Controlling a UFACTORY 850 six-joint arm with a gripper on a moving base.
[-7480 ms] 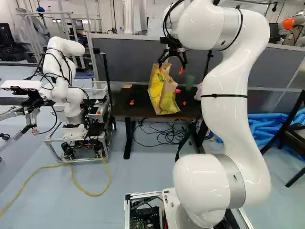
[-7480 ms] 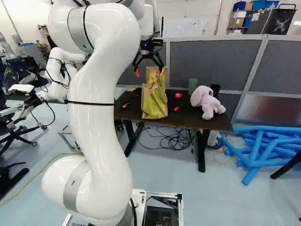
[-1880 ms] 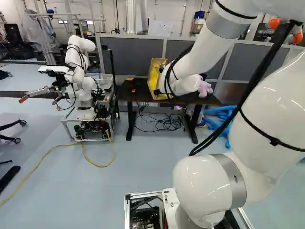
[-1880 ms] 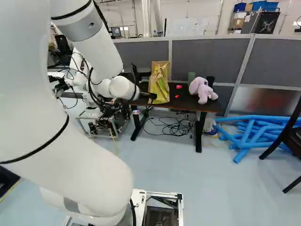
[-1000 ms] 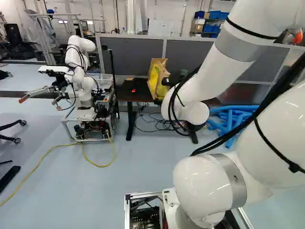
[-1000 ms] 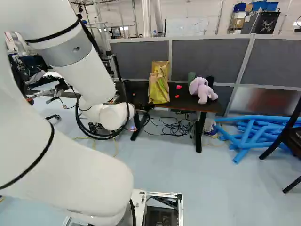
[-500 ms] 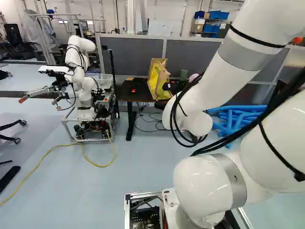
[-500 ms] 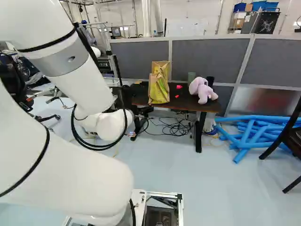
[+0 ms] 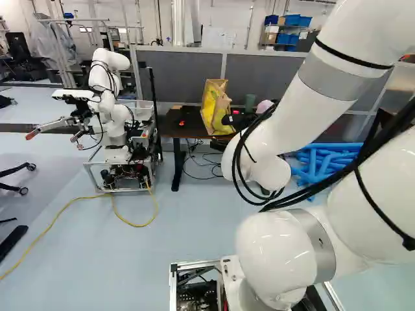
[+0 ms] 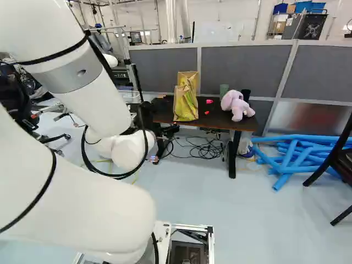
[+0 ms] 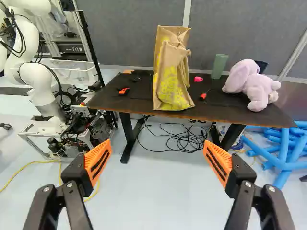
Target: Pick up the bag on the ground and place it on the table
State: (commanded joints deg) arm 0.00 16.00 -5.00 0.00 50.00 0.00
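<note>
Bag (image 11: 172,76) upright near table's (image 11: 129,108) front edge, well apart from gripper (image 9: 238,119), fingers (image 11: 98,160) spread wide

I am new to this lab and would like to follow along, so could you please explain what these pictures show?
The machine is one white robot arm on a moving base. Two pictures come from cameras on that base, behind the arm, one to its left and one to its right. The third comes from the arm's wrist, looking along its black claw, which has two fingers with orange pads.

All three show one table. On it stand a brown and yellow paper bag and a green cup; a pale purple plush toy and a few small items also lie there. The claw is open and holds nothing. The white arm beyond, beside the table, is another robot.
</note>
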